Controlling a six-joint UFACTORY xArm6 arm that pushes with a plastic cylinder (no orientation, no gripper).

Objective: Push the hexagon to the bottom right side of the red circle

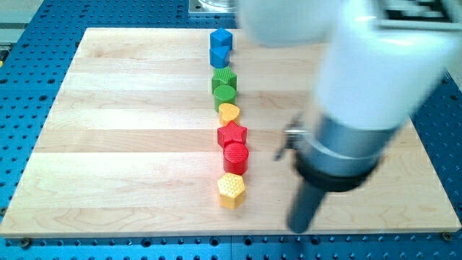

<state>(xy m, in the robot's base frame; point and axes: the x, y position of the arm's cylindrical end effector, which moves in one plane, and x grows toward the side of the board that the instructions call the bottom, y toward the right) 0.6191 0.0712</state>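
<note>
A yellow hexagon (231, 189) lies near the view's bottom, directly below the red circle (235, 157) and touching or nearly touching it. My rod comes down at the view's right, and my tip (299, 228) rests on the board to the right of the hexagon and slightly below it, well apart from it.
A column of blocks runs up from the red circle: a red star (232, 133), a yellow heart (229, 113), a green circle (224, 94), a green star, and two blue blocks (220, 45). The wooden board (115, 144) sits on a blue perforated table. The arm's white body hides the board's upper right.
</note>
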